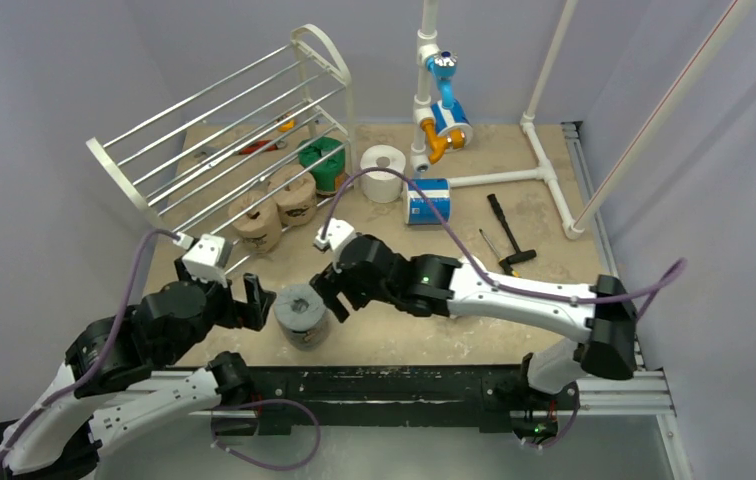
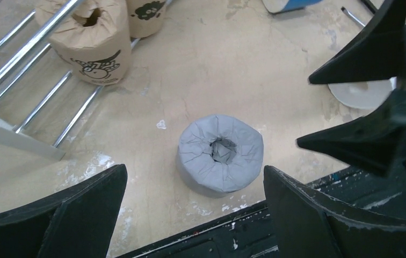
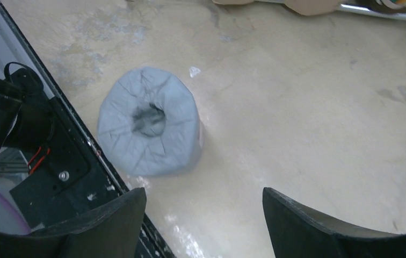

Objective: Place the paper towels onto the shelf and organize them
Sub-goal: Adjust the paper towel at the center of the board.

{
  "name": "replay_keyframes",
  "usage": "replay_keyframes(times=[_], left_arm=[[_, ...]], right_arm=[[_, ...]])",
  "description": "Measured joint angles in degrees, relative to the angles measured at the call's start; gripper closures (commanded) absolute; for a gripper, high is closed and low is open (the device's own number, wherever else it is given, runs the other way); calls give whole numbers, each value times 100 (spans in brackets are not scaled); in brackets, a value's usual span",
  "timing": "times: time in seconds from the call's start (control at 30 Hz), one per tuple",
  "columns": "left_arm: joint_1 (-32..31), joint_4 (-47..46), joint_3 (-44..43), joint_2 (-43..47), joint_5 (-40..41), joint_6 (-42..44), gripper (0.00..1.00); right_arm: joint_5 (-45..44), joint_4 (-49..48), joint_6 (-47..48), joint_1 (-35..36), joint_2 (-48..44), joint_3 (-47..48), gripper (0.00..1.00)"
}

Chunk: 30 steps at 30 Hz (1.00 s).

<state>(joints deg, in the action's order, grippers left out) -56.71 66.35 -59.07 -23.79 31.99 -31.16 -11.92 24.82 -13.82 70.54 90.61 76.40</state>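
Paper-towel roll in crumpled grey wrap (image 1: 301,315) stands on end, hollow core upward, on the tan table (image 1: 424,335), close to the front edge and between the two arms.

Left claw (image 2: 194,172): black fingers are spread wide and well above the table. The grey roll lies ahead of their tips and is not gripped.

Right claw (image 3: 203,193): fingers are likewise apart with nothing between them. The grey roll sits just beyond the tips, toward the left of the right wrist view. In the left wrist view this claw's two pointed fingers (image 2: 372,54) appear separated, aimed toward the roll from the right without touching it.

White-framed shelf with arched ends and thin silver rods (image 1: 117,170) occupies the far left of the table. A nearer tan printed roll (image 1: 257,225) and a farther tan printed roll (image 1: 294,197) stand upright side by side among its lowest rods.

A green-wrapped roll (image 1: 322,165) stands by the shelf's far arched end, with a plain white roll (image 1: 385,173) just to its right. A blue-and-white wrapped roll (image 1: 428,200) lies beside the white one.

A white pipe frame (image 1: 499,178) rises at the far right, with black hand tools (image 1: 502,225) on the table before it.
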Motion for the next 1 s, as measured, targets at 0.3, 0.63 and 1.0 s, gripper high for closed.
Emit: replay_keyframes(times=[0.3, 0.63, 1.0], left_arm=[[0, -354, -35, -1578, -1606, 831, 16], [4, -570, -74, -3285, -2658, 1593, 19], [605, -798, 17, -3742, -3145, 1751, 26]], right_arm=[[-278, -448, -634, -520, -2227, -2361, 21], [-350, -793, -997, -531, -2833, -3263, 21], [-356, -1058, -1060, -531, -2999, -3624, 20]])
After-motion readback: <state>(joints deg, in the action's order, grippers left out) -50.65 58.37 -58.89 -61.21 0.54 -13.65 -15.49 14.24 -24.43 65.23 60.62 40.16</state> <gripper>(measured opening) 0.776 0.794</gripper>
